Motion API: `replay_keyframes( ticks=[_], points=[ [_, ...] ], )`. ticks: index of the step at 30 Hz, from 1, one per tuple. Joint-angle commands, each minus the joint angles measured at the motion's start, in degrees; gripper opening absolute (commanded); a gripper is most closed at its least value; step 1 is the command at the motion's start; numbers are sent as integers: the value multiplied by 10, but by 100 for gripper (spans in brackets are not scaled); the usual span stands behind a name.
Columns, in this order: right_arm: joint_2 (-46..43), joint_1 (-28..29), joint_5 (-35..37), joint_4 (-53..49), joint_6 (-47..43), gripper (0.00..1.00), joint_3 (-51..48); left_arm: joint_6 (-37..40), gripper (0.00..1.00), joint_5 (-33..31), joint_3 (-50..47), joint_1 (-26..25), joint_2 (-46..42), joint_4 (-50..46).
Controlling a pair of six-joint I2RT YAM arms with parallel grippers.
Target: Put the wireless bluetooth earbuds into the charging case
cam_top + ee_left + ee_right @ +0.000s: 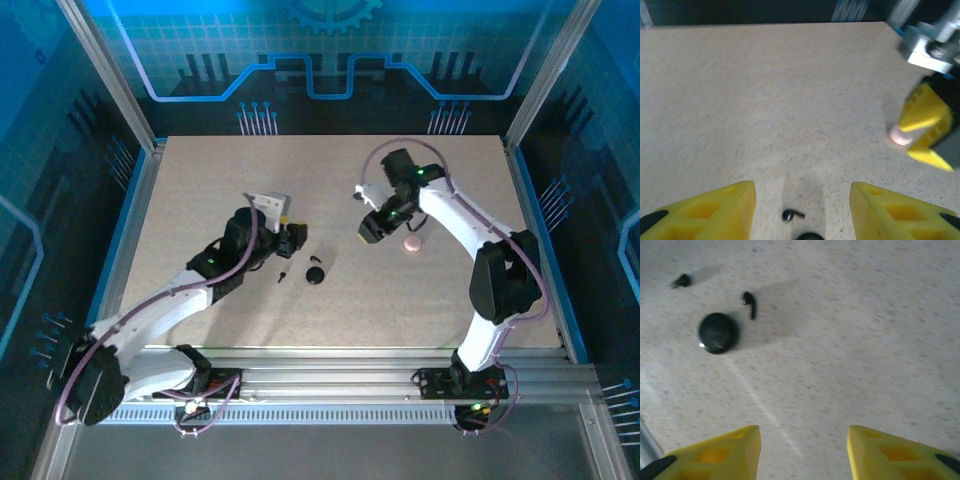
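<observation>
Beige speckled table (200, 180) bears everything. Left pincer (802, 194) and right pincer (804, 434) both stand spread, gripping nothing. Black case (717, 332) lies ahead-left of the right pincer, a black earbud (750, 305) just beside it and a second earbud (680, 281) farther left.

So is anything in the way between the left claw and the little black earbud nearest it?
Nothing visible does. The black earbud lies on the bare table, seen in the gap of the open left gripper.
</observation>
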Motion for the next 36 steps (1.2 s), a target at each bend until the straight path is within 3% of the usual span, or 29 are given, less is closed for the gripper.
replay_keyframes(
  ticks=[1,5,8,13,17,23,36],
  points=[
    [-40,54,64,32,121,52,-17,-124,52,-41,23,35,-41,-195],
    [-41,126,122,36,180,53,-14,-185,54,-12,8,83,-73,-256],
    [-18,164,146,19,232,55,12,-203,54,45,-1,127,-80,-274],
    [42,216,175,-17,296,60,57,-205,54,125,-5,202,-53,-280],
    [90,238,171,-42,345,66,85,-210,54,162,-3,230,-12,-282],
    [158,256,162,-65,414,76,116,-199,54,154,-12,235,-1,-283],
    [236,259,153,-80,417,74,162,-182,54,115,-43,244,-37,-272]
  ],
)
